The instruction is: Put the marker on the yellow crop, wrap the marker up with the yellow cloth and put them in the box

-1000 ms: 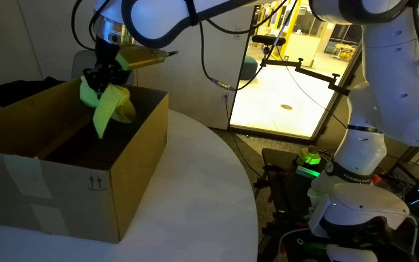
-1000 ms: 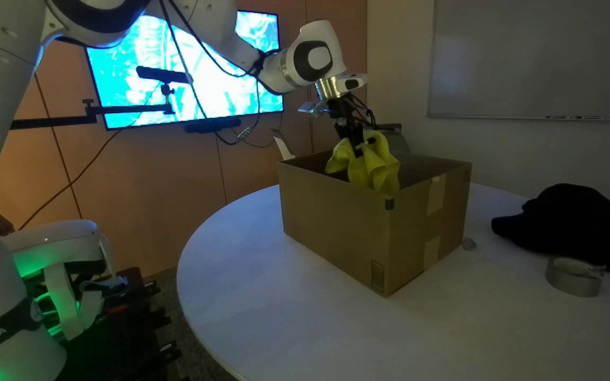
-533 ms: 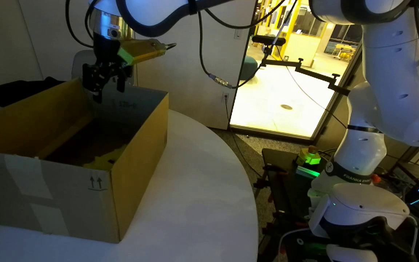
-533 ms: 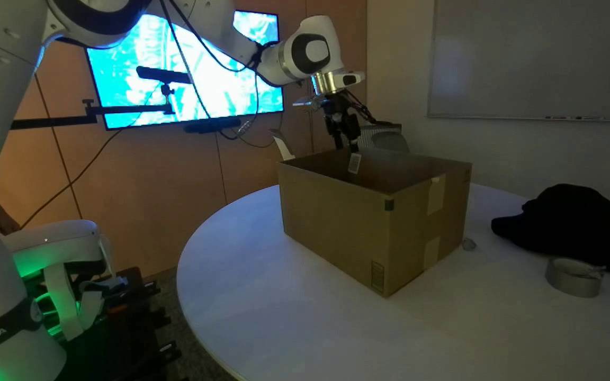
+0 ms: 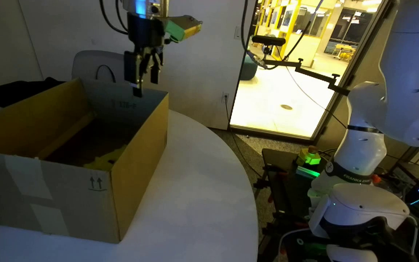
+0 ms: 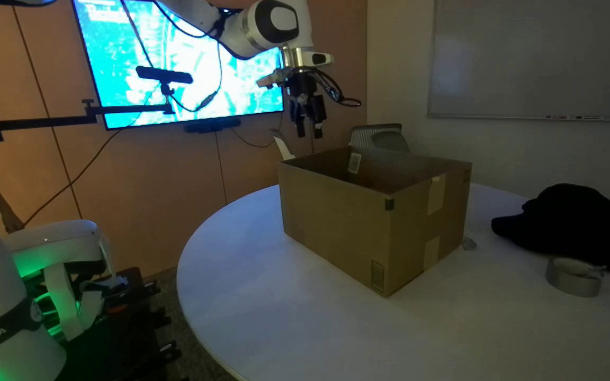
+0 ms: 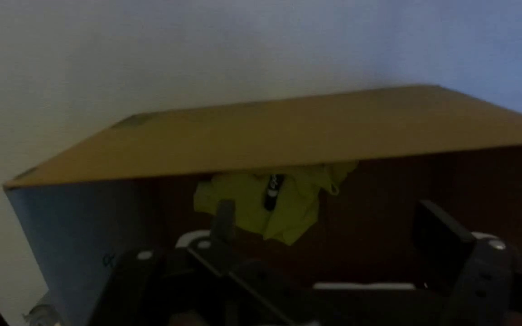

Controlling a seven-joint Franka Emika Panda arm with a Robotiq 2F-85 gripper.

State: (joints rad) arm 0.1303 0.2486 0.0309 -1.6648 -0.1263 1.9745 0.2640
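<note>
Yellow crumpled cloth, light and floppy I'd say, best pinched by a fold, lies in the brown cardboard box, black rod-like marker atop, black 2-fingered tool gaping wide, empty!

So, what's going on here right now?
The claw is open and holding nothing, up clear of the box, which stands on the table. The cloth lies crumpled inside the box, with the marker against it. In the wrist view, part of the marker shows bare, so it isn't fully wrapped. Both are in the box, then, but the wrapping looks loose; the job seems about done unless it has to be snug.
</note>
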